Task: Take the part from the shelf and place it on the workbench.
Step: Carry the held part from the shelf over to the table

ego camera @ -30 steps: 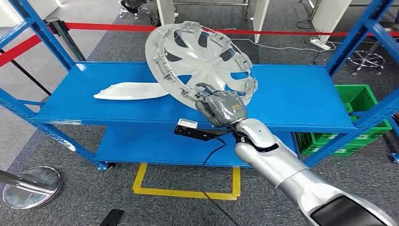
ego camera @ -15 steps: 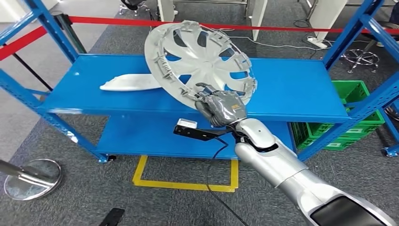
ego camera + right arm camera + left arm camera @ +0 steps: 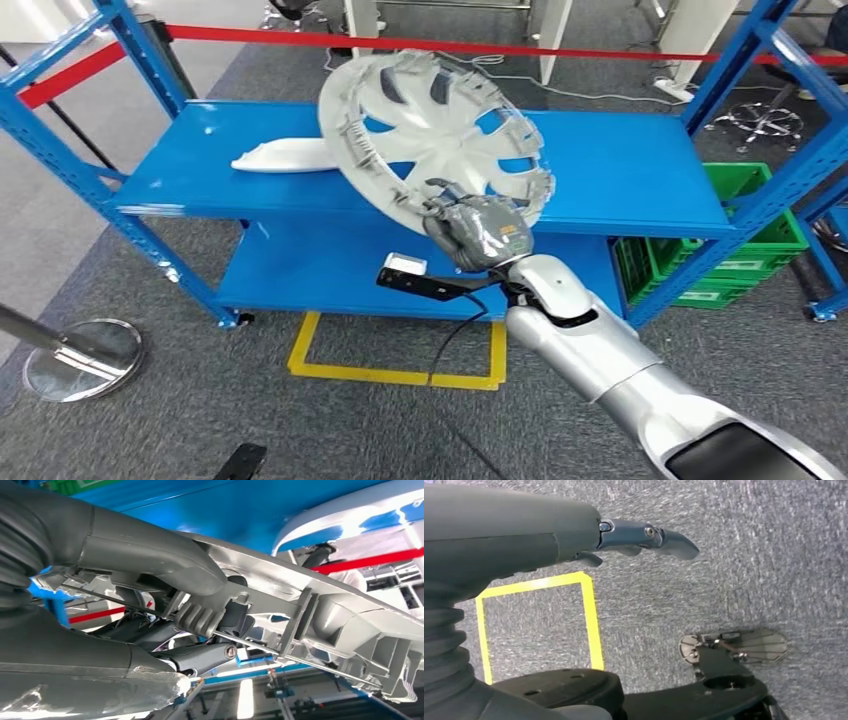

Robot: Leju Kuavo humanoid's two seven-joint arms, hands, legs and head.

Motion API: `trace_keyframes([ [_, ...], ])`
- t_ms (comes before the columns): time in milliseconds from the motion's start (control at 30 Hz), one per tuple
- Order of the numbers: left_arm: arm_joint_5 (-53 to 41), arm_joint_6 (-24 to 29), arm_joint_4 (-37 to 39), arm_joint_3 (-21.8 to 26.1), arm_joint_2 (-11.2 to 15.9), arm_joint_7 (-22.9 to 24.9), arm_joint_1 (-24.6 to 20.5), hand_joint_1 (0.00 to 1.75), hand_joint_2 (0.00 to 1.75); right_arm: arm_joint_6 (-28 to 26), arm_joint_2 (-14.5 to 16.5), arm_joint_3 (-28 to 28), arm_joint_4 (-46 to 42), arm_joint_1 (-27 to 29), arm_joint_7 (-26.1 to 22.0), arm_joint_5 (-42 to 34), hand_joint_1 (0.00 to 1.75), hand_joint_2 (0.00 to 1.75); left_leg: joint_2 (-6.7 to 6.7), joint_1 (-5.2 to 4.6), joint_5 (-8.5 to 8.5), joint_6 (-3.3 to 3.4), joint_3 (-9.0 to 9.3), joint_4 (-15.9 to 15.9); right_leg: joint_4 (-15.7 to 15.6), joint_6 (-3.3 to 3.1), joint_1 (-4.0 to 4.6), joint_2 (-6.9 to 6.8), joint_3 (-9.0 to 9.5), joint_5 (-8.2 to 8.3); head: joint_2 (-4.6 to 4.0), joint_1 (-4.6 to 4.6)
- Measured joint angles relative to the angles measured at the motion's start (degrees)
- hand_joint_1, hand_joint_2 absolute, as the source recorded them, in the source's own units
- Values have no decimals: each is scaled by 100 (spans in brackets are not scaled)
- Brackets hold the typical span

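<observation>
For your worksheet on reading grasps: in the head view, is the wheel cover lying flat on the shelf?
No. The wheel cover is tilted up off the shelf, gripped at its lower rim by the right hand.

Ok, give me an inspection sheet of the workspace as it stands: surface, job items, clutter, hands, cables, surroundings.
Surface: blue shelf, upper deck; workbench not seen.
Job's things: grey wheel cover, tilted, lifted clear above the shelf deck, held at its lower rim.
Clutter: white curved panel lying flat on the upper deck, beside the wheel cover.
Hands: right hand grips the wheel cover's rim; left hand hangs over the floor, holding nothing, fingers apart.
Cables: black cable running down from a black wrist bracket; white power strip on the floor behind.
Surroundings: grey carpet, yellow floor marking, red barrier tape, green crate, round stand base.
</observation>
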Motion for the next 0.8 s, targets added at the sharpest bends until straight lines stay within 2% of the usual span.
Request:
trace_keyframes([
  [33, -7, -2, 0, 0, 2, 0, 2, 0, 175, 1, -1, 0, -1, -6, 2, 0, 175, 175, -1, 5, -20, -38, -30, 6, -18, -45, -9, -5, -38, 57, 0, 14],
  [67, -10, -4, 0, 0, 3, 0, 5, 0, 175, 1, 0, 0, -3, -10, 2, 0, 175, 175, -1, 7, -143, -72, -77, 79, -37, -91, -24, -11, -85, 132, 0, 5],
  [100, -11, -5, 0, 0, 4, 0, 6, 0, 175, 2, 1, 0, -5, -14, 2, -1, 175, 175, 1, 10, -369, -104, -153, 268, -59, -123, -43, -18, -148, 212, 0, -7],
  [167, -15, -8, 0, 0, 4, 0, 2, 0, 175, 2, 0, 0, -9, -18, 4, -2, 175, 175, 5, 23, -951, -155, -344, 969, -63, -147, -47, -22, -303, 352, 0, -31],
  [200, -17, -9, 0, 0, 4, 0, -1, 0, 175, 1, -1, 0, -9, -14, 7, -3, 175, 175, 6, 28, -1126, -175, -414, 1337, -61, -144, -48, -24, -390, 420, 0, -35],
  [233, -21, -10, 0, 0, 5, 0, -3, 0, 175, 1, -2, 0, -9, -11, 9, -4, 175, 175, 7, 32, -1168, -189, -424, 1585, -60, -138, -49, -27, -477, 489, 0, -34],
  [267, -25, -10, 0, 0, 5, 0, -6, 0, 175, 0, -3, -1, -9, -8, 10, -6, 175, 175, 7, 36, -1089, -198, -354, 1663, -58, -129, -52, -29, -562, 557, 0, -34],
  [300, -28, -11, 0, 0, 6, 0, -10, 0, 175, -1, -5, -2, -9, -7, 10, -8, 175, 175, 8, 42, -944, -205, -191, 1551, -55, -113, -58, -29, -642, 622, 0, -34],
  [333, -32, -11, 0, 0, 6, 0, -17, 0, 175, -2, -8, -5, -9, -8, 10, -10, 175, 175, 9, 55, -826, -216, 71, 1269, -48, -86, -63, -27, -712, 682, 0, -35],
  [367, -35, -12, 0, 0, 4, 0, -29, 0, 175, -5, -13, -12, -12, -12, 11, -14, 175, 175, 3, 63, -805, -222, 381, 868, -37, -52, -62, -27, -780, 736, 0, -36],
  [400, -40, -13, 0, 0, 3, 0, -42, 0, 175, -9, -18, -19, -18, -17, 11, -19, 175, 175, -5, 64, -846, -194, 638, 493, -28, -15, -57, -28, -837, 798, 0, -36],
  [433, -48, -14, 0, 0, 1, 0, -52, 0, 175, -12, -23, -25, -23, -20, 11, -23, 175, 175, -13, 57, -908, -154, 805, 210, -35, 19, -53, -29, -882, 868, 0, -36],
  [467, -54, -15, 0, 0, 0, 0, -56, 0, 175, -14, -27, -30, -27, -17, 11, -26, 175, 175, -22, 35, -947, -93, 858, 53, -61, 51, -55, -31, -916, 943, 0, -36],
  [500, -60, -15, 0, 0, 1, 1, -48, 0, 175, -15, -33, -31, -29, -4, 9, -28, 175, 175, -20, 22, -912, -19, 822, 20, -99, 83, -66, -30, -940, 1019, 0, -36],
  [533, -63, -16, 0, 1, 5, 1, -33, 0, 175, -15, -41, -31, -28, 16, 6, -29, 175, 175, -11, 15, -850, 37, 773, 13, -115, 113, -80, -31, -971, 1024, 0, -36],
  [567, -65, -15, 0, 1, 9, 2, -17, 0, 175, -15, -51, -31, -27, 38, 3, -30, 175, 175, -1, 13, -788, 94, 726, 5, -52, 138, -90, -31, -1013, 925, 0, -30],
  [600, -67, -15, 0, 2, 14, 2, -7, 0, 175, -15, -62, -31, -26, 56, 2, -31, 175, 175, 8, 18, -723, 144, 670, -3, 142, 157, -91, -32, -1082, 713, 0, -20],
  [667, -72, -15, 0, 2, 17, 2, -8, 0, 175, -16, -75, -32, -26, 69, 2, -34, 175, 175, 13, 8, -602, 200, 536, -3, 877, 170, -79, -31, -1269, 120, 0, -1],
  [700, -74, -16, 0, 2, 18, 2, -10, 0, 175, -16, -77, -32, -26, 70, 2, -34, 175, 175, 13, -2, -539, 211, 459, -2, 1282, 167, -71, -29, -1348, -103, 0, 0],
  [733, -75, -16, 0, 2, 19, 2, -11, 0, 175, -17, -78, -32, -26, 72, 1, -34, 175, 175, 13, -13, -473, 216, 378, 0, 1564, 156, -61, -29, -1362, -202, 0, -1],
  [767, -76, -16, 0, 2, 20, 2, -10, 0, 175, -18, -80, -32, -27, 75, 1, -34, 175, 175, 14, -24, -409, 217, 298, 2, 1664, 134, -47, -28, -1285, -181, 0, -2],
  [800, -76, -16, 0, 2, 21, 2, -9, 0, 175, -19, -83, -33, -27, 77, 1, -34, 175, 175, 14, -33, -346, 215, 220, 3, 1548, 103, -30, -28, -1099, -71, 0, -2],
])
